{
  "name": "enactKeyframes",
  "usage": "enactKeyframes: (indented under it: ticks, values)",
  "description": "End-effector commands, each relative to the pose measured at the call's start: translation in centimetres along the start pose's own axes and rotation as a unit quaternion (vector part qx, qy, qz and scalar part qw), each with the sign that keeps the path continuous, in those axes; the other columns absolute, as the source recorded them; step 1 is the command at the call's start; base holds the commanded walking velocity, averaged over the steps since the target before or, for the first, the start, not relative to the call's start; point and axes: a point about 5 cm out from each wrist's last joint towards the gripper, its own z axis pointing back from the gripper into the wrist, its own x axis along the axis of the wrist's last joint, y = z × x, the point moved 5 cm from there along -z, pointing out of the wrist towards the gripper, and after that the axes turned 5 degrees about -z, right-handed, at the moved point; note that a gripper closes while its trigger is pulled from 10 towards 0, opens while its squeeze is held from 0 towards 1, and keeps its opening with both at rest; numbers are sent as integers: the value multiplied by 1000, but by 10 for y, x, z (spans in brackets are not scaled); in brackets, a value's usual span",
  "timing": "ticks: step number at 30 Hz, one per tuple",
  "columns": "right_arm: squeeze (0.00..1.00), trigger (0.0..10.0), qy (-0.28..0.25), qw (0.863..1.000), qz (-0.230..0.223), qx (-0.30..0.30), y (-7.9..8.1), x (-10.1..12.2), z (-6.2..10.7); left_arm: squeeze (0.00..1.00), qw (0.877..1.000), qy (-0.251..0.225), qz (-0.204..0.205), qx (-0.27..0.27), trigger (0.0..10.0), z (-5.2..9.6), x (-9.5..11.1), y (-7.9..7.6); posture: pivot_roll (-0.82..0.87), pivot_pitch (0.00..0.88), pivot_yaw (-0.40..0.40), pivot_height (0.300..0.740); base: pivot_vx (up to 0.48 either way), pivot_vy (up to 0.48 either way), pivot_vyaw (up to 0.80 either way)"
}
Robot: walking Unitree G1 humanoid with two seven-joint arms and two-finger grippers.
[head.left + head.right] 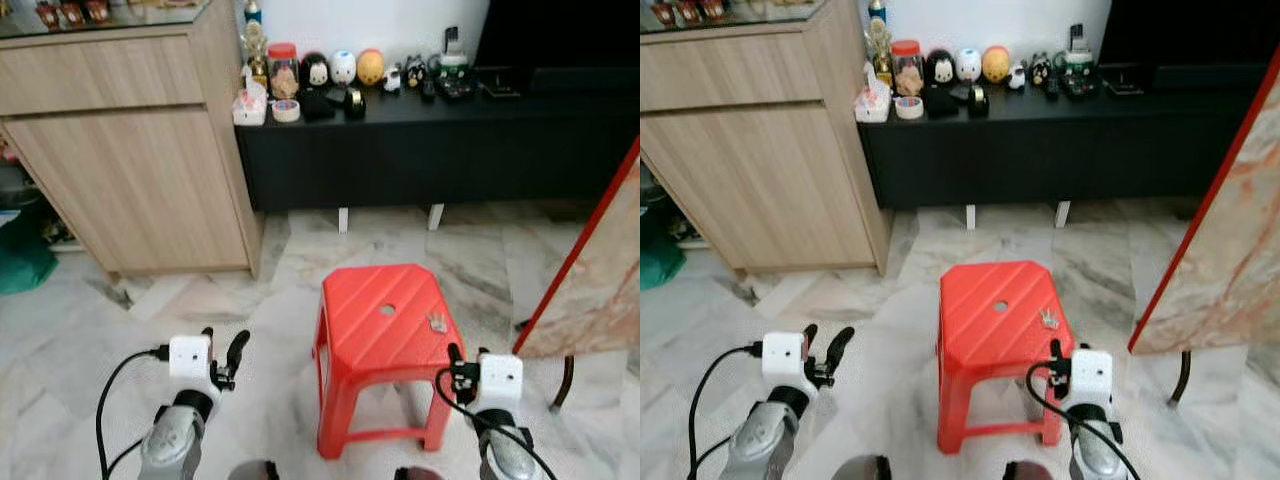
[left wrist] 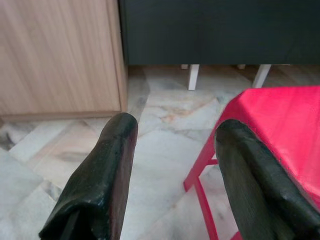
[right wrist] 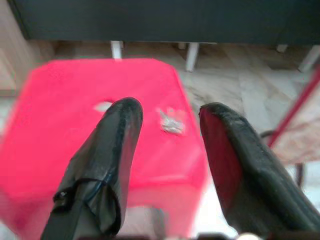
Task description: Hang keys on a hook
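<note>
The right pincer (image 3: 167, 145) hangs wide open at the near right edge of the red stool (image 1: 385, 340), and the keys (image 3: 171, 121) lie just ahead of it on the seat near that edge. The left pincer (image 1: 222, 350) is spread wide over bare marble floor (image 1: 270, 300) left of the stool, with the wooden cabinet (image 1: 130, 150) and the black table (image 1: 440, 140) well beyond.

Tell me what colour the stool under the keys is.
Red; the stool shows best in the left eye view.
</note>
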Motion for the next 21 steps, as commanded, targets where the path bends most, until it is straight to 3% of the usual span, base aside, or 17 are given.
enactKeyframes:
  ticks: [1, 7, 10, 21]
  values:
    - [0, 10000, -2, 1000, 2, 3, 0, 2, -1, 0, 1000, -5, -1, 3, 10000, -1, 3, 1, 14, 0, 4, 628, 266, 0, 0]
    - [0, 10000, -2, 1000, 10, 7, 1, 3, -1, 0, 1000, -5, -1, 2, 10000, -2, 3, 1, 14, 0, 4, 628, 262, 0, 0]
    - [0, 10000, -3, 1000, 10, 8, 1, 4, -2, 0, 1000, -5, -1, 1, 10000, -2, 3, 1, 14, 0, 4, 628, 266, 0, 721]
    - [0, 10000, 1, 1000, 3, -6, -3, 3, -1, 0, 1000, -5, -2, 2, 10000, -2, 3, 1, 15, 1, 5, 628, 265, 0, 0]
